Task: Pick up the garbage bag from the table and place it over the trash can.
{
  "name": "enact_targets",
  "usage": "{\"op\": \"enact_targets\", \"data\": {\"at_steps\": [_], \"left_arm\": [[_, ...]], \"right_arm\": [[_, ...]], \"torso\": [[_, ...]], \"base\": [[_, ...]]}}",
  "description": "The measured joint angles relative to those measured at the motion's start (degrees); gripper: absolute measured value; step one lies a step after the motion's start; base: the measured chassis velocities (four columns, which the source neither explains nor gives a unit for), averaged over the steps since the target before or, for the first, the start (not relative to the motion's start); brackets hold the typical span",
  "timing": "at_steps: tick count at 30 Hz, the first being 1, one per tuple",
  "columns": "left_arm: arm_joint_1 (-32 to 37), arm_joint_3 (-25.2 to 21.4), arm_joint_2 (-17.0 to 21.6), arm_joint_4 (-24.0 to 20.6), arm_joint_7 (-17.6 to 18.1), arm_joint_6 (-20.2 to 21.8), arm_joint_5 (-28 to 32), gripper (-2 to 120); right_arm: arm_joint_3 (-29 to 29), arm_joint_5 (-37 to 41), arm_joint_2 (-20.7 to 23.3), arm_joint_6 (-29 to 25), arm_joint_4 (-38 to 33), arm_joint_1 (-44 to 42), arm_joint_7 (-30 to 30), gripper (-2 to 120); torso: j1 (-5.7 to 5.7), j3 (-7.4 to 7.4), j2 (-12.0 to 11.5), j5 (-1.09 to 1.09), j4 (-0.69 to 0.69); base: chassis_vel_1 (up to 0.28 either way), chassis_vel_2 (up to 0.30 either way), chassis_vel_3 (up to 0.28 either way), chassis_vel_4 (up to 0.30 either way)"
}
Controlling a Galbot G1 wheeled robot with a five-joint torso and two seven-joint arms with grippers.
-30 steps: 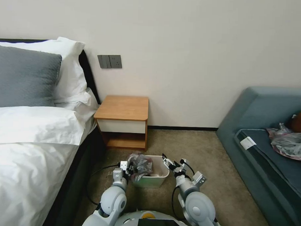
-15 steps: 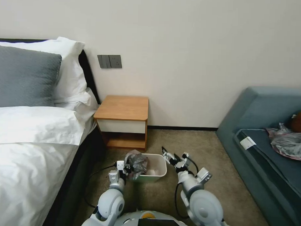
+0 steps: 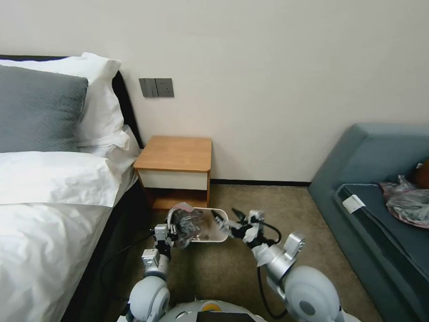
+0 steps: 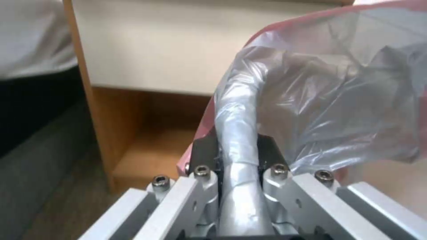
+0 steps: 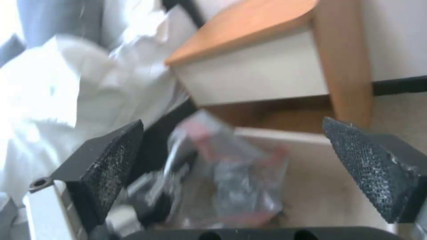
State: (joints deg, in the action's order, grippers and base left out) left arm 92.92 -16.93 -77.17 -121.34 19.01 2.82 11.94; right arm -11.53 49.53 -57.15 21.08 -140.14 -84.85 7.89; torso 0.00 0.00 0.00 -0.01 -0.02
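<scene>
The garbage bag (image 3: 185, 222), crinkled grey plastic with a pink rim, hangs bunched at the left edge of the trash can (image 3: 219, 237). The can is held up off the carpet just in front of the table (image 3: 177, 152). My left gripper (image 3: 171, 229) is shut on the can's left rim, with the bag (image 4: 338, 100) wrapped over it. My right gripper (image 3: 224, 217) stands wide open at the can's right rim. In the right wrist view its black pads (image 5: 111, 156) frame the bag (image 5: 231, 173) and the pale rim (image 5: 285, 135), and nothing lies between them.
A bed (image 3: 44, 211) with white bedding runs along the left, close to my left arm. A blue sofa (image 3: 387, 195) on the right carries another plastic bag (image 3: 414, 205). A black cable (image 3: 122, 256) trails on the carpet. Open carpet (image 3: 269, 200) lies right of the table.
Both arms have reached forward. The trash can and the bag have shifted away from me toward the table, and the right gripper has swung left to the can's rim.
</scene>
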Motion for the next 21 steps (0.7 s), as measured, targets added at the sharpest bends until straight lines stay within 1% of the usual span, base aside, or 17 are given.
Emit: {"op": "enact_targets", "data": {"at_steps": [1,2,3,5,6,8,10,13,15,18,19,20,21], "left_arm": [[0.26,-0.08,0.0,-0.31,-0.31,-0.67,-0.48,6],[0.26,-0.08,0.0,-0.31,-0.31,-0.67,-0.48,6],[0.5,-0.16,0.0,-0.56,-0.48,-1.04,-0.92,6],[1.46,-0.42,0.03,-1.51,-0.77,-1.68,-2.3,6],[1.46,-0.42,0.03,-1.51,-0.77,-1.68,-2.3,6],[2.35,-0.71,0.05,-2.25,-1.07,-2.29,-3.56,6],[2.63,-0.79,0.06,-2.44,-1.18,-2.52,-3.86,6],[3.75,-0.95,0.04,-3.33,-1.48,-3.12,-4.84,6],[3.99,-0.97,0.01,-3.55,-1.51,-3.22,-5.06,6],[4.74,-0.98,-0.1,-4.25,-1.62,-3.35,-5.65,6],[4.74,-0.98,-0.1,-4.25,-1.62,-3.35,-5.65,6],[5.01,-0.99,-0.12,-4.54,-1.7,-3.36,-5.79,6],[5.01,-0.99,-0.12,-4.54,-1.7,-3.36,-5.79,6]], "right_arm": [[1.45,-2.08,0.22,0.06,0.63,0.53,-0.74,100],[1.45,-2.08,0.22,0.06,0.63,0.53,-0.74,100],[2.6,-3.82,0.32,0.07,1.22,1.04,-1.23,100],[6.23,-9.17,0.31,0.08,3.48,3.22,-2.52,100],[6.23,-9.17,0.31,0.08,3.48,3.22,-2.52,100],[9.35,-14.09,-0.26,-0.19,5.9,5.56,-3.2,100],[10.25,-15.2,-0.56,-0.3,6.68,6.36,-3.26,100],[13.49,-17.54,-1.95,-0.68,9.7,9.44,-2.75,100],[14.01,-18.17,-2.25,-0.83,10.49,9.91,-2.62,100],[15.89,-22.52,-3.46,-2.18,13.44,11.28,-2.64,100],[15.89,-22.52,-3.46,-2.18,13.44,11.28,-2.64,100],[16.26,-25.24,-3.86,-3.37,14.56,11.57,-3.2,100],[16.26,-25.24,-3.86,-3.37,14.56,11.57,-3.2,100]], "torso": [[0.0,0.0,0.0,0.02,0.01],[0.0,0.0,0.0,0.02,0.01],[0.0,0.0,0.0,0.02,0.01],[0.0,0.0,0.0,0.01,0.02],[0.0,0.0,0.0,0.01,0.02],[0.0,0.0,0.0,0.01,0.03],[0.0,0.0,0.0,0.01,0.03],[0.0,0.0,0.0,0.01,0.03],[0.0,0.0,0.0,0.01,0.03],[0.0,0.0,0.0,0.01,0.03],[0.0,0.0,0.0,0.01,0.03],[0.0,0.0,0.0,0.01,0.03],[0.0,0.0,0.0,0.01,0.03]], "base": [[0.0,0.0,0.0,0.0],[0.0,0.0,0.0,0.0],[0.0,0.0,0.0,0.0],[0.0,0.0,0.0,0.0],[0.0,0.0,0.0,0.0],[0.0,0.0,0.0,0.0],[0.0,0.0,0.0,0.0],[0.0,0.0,0.0,0.0],[0.0,0.0,0.0,0.0],[0.0,0.0,0.0,0.0],[0.0,0.0,0.0,0.0],[0.0,0.0,0.0,0.0],[0.0,0.0,0.0,0.0]]}}
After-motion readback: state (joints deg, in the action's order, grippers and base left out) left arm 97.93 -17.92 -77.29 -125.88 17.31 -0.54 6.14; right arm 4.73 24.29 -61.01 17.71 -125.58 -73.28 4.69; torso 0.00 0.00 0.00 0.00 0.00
